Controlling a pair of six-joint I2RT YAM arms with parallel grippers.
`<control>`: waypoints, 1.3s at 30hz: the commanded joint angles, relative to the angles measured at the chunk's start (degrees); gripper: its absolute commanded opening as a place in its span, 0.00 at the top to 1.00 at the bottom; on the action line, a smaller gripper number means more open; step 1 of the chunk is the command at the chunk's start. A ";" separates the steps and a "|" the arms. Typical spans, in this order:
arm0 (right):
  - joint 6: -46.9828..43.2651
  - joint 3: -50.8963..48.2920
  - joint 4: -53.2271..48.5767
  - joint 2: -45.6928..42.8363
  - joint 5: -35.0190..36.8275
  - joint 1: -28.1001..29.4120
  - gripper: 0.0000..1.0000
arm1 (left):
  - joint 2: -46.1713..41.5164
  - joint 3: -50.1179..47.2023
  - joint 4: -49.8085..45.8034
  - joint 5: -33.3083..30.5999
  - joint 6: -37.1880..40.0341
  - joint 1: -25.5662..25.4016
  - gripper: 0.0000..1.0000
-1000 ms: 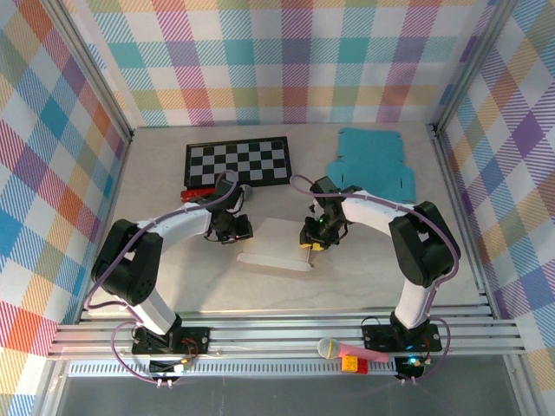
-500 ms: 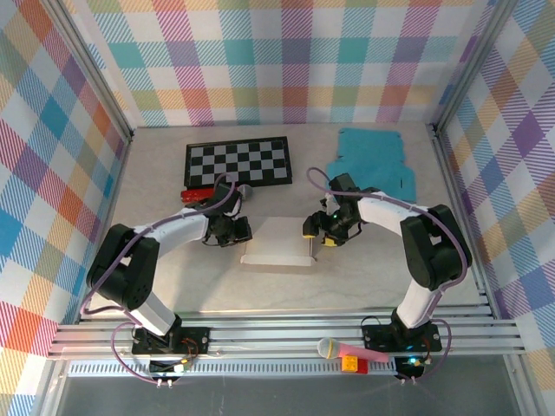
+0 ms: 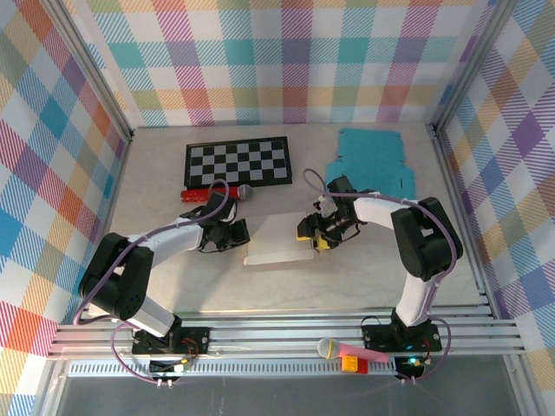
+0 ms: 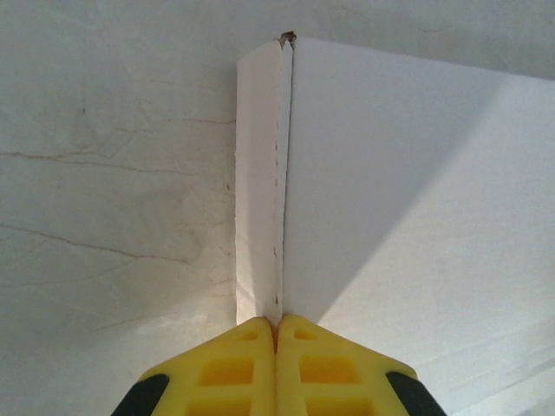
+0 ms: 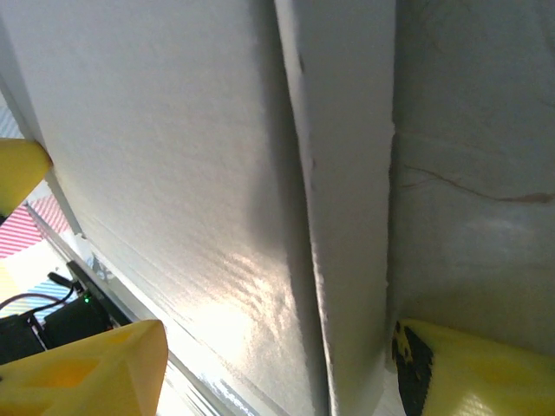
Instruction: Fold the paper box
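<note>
The white paper box lies flat in the middle of the table. My left gripper is at its left edge. In the left wrist view its yellow fingertips are pressed together on the raised crease between a narrow side flap and the wide panel. My right gripper is at the box's right edge. It stands open, with one yellow finger over the panel and the other finger on the table side. The narrow side flap runs between them.
A black and white chessboard lies at the back left. A blue flat paper cutout lies at the back right. A red block and a grey microphone head sit behind my left arm. Another microphone rests on the front rail.
My left gripper has closed on the box's left crease. My right gripper has opened wide and settled at the right flap. The box has stayed in about the same place.
</note>
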 commanded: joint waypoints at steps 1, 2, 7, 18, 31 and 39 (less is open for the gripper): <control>-2.16 1.86 0.74 0.90 -5.90 -0.32 0.30 | 1.04 -3.59 -2.90 1.92 -0.47 1.74 0.94; -2.14 1.99 1.20 0.90 -7.23 -0.32 0.30 | 1.55 -3.56 -2.80 2.54 0.02 1.98 0.94; -2.89 3.34 0.69 1.60 -9.76 -0.32 0.29 | 2.30 -3.95 -2.93 2.02 0.54 3.06 0.94; -5.95 5.63 -3.37 0.82 -7.38 -0.97 0.25 | 2.03 -5.19 -3.14 2.62 1.95 5.80 0.95; -6.57 4.15 -2.79 -0.15 -2.91 -4.77 0.21 | 3.47 -3.53 -4.78 2.55 3.14 5.95 0.95; -4.22 6.31 0.81 4.83 -7.81 -3.48 0.20 | 4.03 -4.07 -4.91 2.20 3.39 6.29 0.95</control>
